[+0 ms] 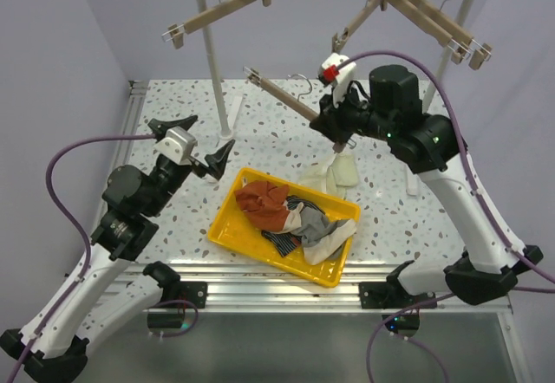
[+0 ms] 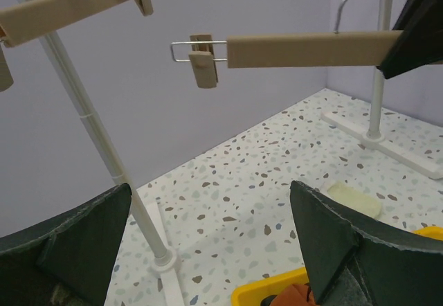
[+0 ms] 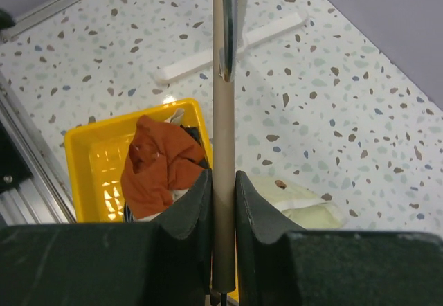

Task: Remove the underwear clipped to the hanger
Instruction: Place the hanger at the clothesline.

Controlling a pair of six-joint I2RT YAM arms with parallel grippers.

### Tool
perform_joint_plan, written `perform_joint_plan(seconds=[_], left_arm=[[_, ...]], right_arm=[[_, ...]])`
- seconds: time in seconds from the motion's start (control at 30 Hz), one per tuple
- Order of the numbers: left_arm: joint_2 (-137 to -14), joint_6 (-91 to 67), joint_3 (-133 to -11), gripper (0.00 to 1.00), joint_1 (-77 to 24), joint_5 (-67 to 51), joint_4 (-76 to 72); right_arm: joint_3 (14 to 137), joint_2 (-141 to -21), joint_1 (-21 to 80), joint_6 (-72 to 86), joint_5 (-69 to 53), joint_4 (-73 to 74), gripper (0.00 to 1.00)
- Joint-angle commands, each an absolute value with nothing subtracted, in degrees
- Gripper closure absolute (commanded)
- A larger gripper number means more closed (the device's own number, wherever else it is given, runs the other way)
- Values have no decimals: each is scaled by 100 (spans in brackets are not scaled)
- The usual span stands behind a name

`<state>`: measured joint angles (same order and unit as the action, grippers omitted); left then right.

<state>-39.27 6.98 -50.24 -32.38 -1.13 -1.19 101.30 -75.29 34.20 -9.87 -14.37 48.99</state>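
My right gripper (image 3: 223,188) is shut on the wooden bar of a hanger (image 3: 223,112), which slants down over the table (image 1: 282,95). A pale cream-green piece of underwear (image 1: 341,175) lies on the table under the hanger's low end; whether the clip holds it I cannot tell. It also shows beside the bar (image 3: 304,205). The hanger's other clip (image 2: 202,60) is bare. Orange-red (image 1: 264,203), striped navy (image 1: 282,243) and grey-white (image 1: 329,236) underwear are heaped in the yellow tray (image 1: 227,227). My left gripper (image 1: 192,136) stands open and empty left of the tray (image 2: 209,188).
A white rack pole (image 1: 212,62) stands behind the left gripper, its foot on the speckled table. Bare wooden hangers (image 1: 221,15) hang from the top rail on the left and on the right (image 1: 434,15). A second rack post (image 2: 377,105) rises at the right.
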Motion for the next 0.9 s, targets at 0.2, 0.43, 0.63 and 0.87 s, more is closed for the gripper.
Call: perform_joint_plan(seconds=[0.2, 0.43, 0.63, 0.87], left_arm=[[-3692, 439, -5036, 0, -3234, 141, -290], [-3533, 396, -4869, 0, -3234, 185, -369], [-3445, 387, -4773, 0, -3243, 185, -387], [-3366, 352, -4729, 0, -3243, 193, -317]], right_arm=[[12713, -9095, 4017, 773, 885, 5430, 100], [14800, -10204, 4008, 1388, 1239, 6284, 100], [14827, -10336, 3955, 1696, 1564, 5916, 100], [14871, -10459, 3753, 1661, 1643, 4932, 100]])
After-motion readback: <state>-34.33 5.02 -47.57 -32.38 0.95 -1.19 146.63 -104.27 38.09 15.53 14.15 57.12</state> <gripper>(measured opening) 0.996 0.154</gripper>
